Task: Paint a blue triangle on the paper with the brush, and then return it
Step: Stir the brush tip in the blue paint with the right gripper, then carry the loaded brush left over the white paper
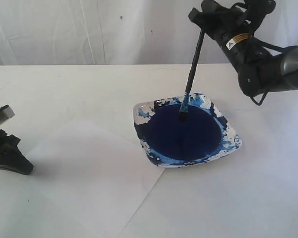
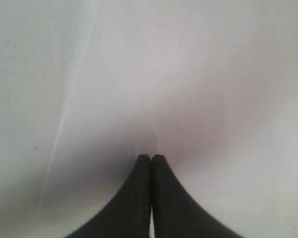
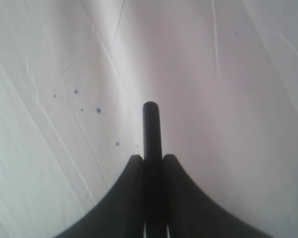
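My right gripper (image 1: 201, 22) hangs above the table's far right, shut on the upper part of the brush (image 1: 192, 69). The black handle slants down and its blue-stained tip rests in the dark blue paint of the dish (image 1: 228, 148). In the right wrist view the handle's blunt end sticks out past the closed gripper (image 3: 151, 159). The paper (image 1: 89, 173) lies flat to the left of the dish and one corner runs under it. No blue triangle is in view. My left gripper (image 1: 25, 167) (image 2: 151, 157) rests shut and empty at the paper's left edge.
The dish is white, square and smeared with blue round its rim. A wrinkled white cloth backdrop (image 1: 89, 29) hangs behind the table and carries a few blue specks (image 3: 98, 110). The white table (image 1: 248, 208) stretches to the right of the paper.
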### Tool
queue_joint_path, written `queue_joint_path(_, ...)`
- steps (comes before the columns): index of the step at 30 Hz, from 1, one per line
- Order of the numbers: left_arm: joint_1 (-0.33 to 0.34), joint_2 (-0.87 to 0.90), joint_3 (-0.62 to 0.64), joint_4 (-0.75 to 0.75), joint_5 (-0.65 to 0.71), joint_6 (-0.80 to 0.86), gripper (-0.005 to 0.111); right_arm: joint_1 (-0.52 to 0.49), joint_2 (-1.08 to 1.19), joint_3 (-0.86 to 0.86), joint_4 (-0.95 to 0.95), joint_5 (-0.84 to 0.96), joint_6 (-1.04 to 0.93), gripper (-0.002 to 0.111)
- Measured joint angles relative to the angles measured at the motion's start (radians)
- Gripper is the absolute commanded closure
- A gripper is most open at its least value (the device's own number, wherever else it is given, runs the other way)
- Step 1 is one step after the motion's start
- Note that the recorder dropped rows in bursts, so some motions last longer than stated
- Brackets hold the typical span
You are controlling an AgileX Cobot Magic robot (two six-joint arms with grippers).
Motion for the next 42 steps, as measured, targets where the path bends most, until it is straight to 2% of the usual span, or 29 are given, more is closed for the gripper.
queue_joint_path(5,0.0,0.0,0.0,0.0,0.0,0.0,0.107,0.0,0.008,-0.029,0.0,0.047,-0.008,0.108)
queue_joint_path(23,0.0,0.0,0.0,0.0,0.0,0.0,0.107,0.007,0.01,-0.036,0.0,-0.013,0.038,0.108)
queue_joint_path(27,0.0,0.0,0.0,0.0,0.0,0.0,0.107,0.01,0.01,-0.036,0.0,-0.02,0.169,0.108)
queue_joint_path(34,0.0,0.0,0.0,0.0,0.0,0.0,0.107,0.067,0.01,-0.036,0.0,-0.069,0.302,0.108)
queue_joint_path(42,0.0,0.0,0.0,0.0,0.0,0.0,0.107,0.147,0.01,-0.036,0.031,-0.119,0.308,0.108)
